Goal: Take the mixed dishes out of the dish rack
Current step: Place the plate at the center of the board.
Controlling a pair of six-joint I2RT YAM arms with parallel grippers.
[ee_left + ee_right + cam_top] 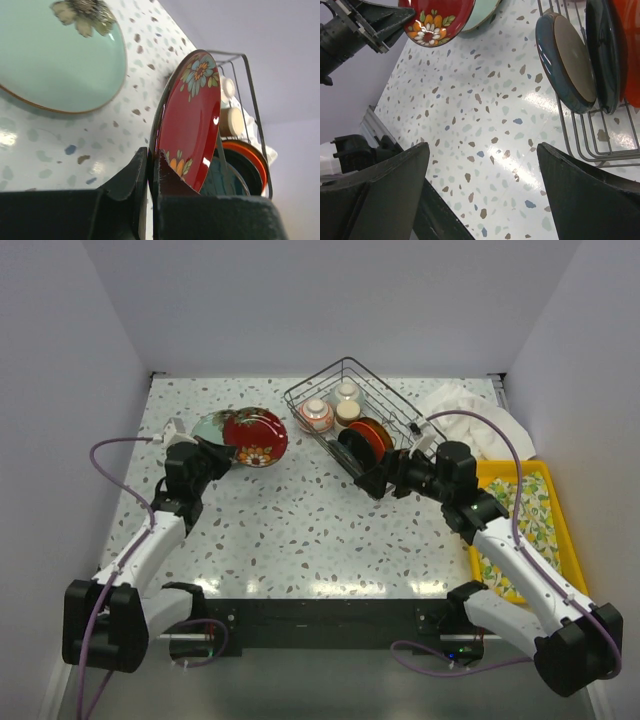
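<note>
Our left gripper [151, 161] is clamping the red floral plate [192, 117]; our right gripper [482, 150] is gaping beside the dish rack [390, 400].

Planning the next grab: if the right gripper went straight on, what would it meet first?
The open right gripper would likely meet bare tabletop, just beside the dark plate in the dish rack; depth is unclear.

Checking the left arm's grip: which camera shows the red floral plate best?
The left wrist view: the red floral plate is in the centre of the frame, its rim pinched in the shut left pincer. The top view shows the plate small, overlapping a pale teal plate. The right wrist view catches only part of it at the top edge.
</note>
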